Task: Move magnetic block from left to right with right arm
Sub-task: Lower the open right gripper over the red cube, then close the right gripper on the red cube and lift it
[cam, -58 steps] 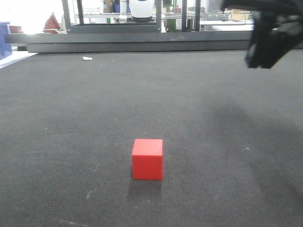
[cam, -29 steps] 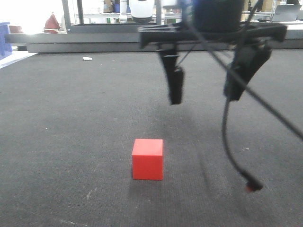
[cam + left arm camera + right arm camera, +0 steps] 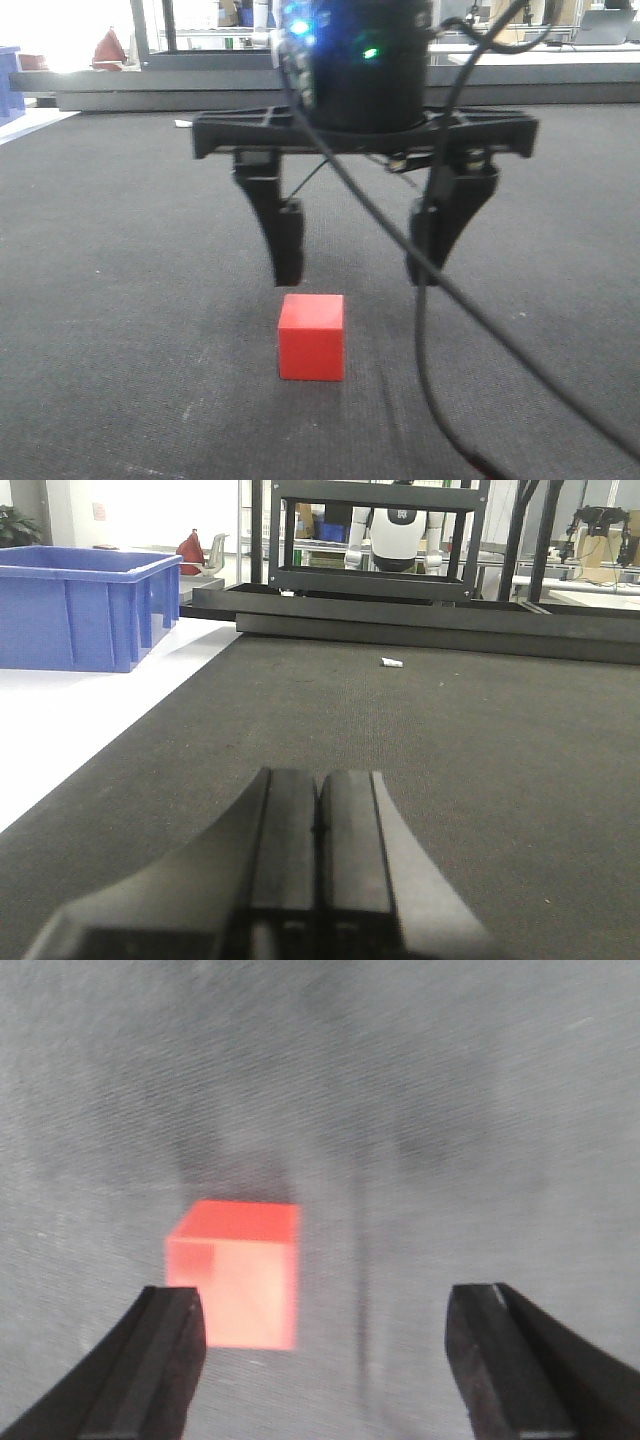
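Fingers of the left gripper lie pressed together, idle over the mat. The block sits free on the mat, just below the right gripper, whose fingers are spread wide. It lies nearer one finger than the other, so I'd centre the gripper over it before lowering and squeezing its flat faces.

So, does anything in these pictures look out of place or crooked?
Nothing is damaged or spilled. Two small things: the red block sits off-centre between the open jaws of the right gripper, close to the one on the image's left, and a small white scrap lies far back on the dark mat.
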Controlling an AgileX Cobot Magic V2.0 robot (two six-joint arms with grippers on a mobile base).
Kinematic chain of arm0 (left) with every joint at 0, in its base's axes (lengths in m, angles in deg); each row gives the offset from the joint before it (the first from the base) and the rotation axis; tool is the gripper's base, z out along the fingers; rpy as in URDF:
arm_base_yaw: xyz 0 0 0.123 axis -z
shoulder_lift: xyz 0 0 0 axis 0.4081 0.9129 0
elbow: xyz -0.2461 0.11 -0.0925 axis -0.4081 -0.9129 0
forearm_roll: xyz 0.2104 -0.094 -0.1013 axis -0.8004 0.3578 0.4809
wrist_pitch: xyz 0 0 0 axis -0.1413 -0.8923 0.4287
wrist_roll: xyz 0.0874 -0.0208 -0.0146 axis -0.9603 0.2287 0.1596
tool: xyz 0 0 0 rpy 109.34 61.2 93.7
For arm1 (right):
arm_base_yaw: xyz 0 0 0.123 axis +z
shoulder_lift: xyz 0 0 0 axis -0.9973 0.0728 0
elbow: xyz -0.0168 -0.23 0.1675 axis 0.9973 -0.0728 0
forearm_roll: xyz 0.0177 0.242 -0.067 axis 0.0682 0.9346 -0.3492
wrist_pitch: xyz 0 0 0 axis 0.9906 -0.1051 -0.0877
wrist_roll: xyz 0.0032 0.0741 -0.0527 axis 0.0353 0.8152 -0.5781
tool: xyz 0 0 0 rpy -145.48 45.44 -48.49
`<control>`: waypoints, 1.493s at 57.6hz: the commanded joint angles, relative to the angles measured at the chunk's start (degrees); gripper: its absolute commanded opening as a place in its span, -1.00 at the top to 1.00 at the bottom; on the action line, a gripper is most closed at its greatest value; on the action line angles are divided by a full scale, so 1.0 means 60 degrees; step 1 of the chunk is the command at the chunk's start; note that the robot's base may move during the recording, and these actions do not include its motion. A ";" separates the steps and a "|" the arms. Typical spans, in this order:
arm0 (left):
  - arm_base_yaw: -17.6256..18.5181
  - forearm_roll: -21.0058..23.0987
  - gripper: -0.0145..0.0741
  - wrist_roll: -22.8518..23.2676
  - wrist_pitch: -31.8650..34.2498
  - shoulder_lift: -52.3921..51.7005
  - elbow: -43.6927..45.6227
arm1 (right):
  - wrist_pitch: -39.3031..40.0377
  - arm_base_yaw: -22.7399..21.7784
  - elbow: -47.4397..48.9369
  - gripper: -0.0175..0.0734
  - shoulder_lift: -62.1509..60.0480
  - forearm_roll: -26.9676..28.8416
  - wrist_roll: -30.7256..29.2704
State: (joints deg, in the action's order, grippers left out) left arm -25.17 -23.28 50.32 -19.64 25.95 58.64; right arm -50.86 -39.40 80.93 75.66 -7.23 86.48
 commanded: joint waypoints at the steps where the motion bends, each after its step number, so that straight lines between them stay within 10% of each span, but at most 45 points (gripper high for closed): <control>1: 0.0070 0.0045 0.96 -0.0023 0.0872 -0.0113 -0.0074 | 0.0176 0.0126 0.0550 -0.70 -0.0225 -0.0049 0.0096; 45: 0.0070 0.0045 0.96 -0.0023 0.0872 -0.0113 -0.0074 | 0.0571 0.0205 0.0504 -0.69 0.0784 0.0245 0.0537; 66: 0.0070 0.0045 0.96 -0.0023 0.0872 -0.0113 -0.0074 | 0.0577 0.0205 0.0435 0.04 0.0716 0.0245 0.0537; 86: 0.0070 0.0045 0.96 -0.0023 0.0872 -0.0113 -0.0074 | 0.0934 0.0185 -0.0041 0.07 -0.0311 -0.0237 -0.0064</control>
State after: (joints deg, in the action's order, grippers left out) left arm -25.17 -23.28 50.32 -19.64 25.95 58.64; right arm -47.02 -38.02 80.91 79.48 -7.17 88.61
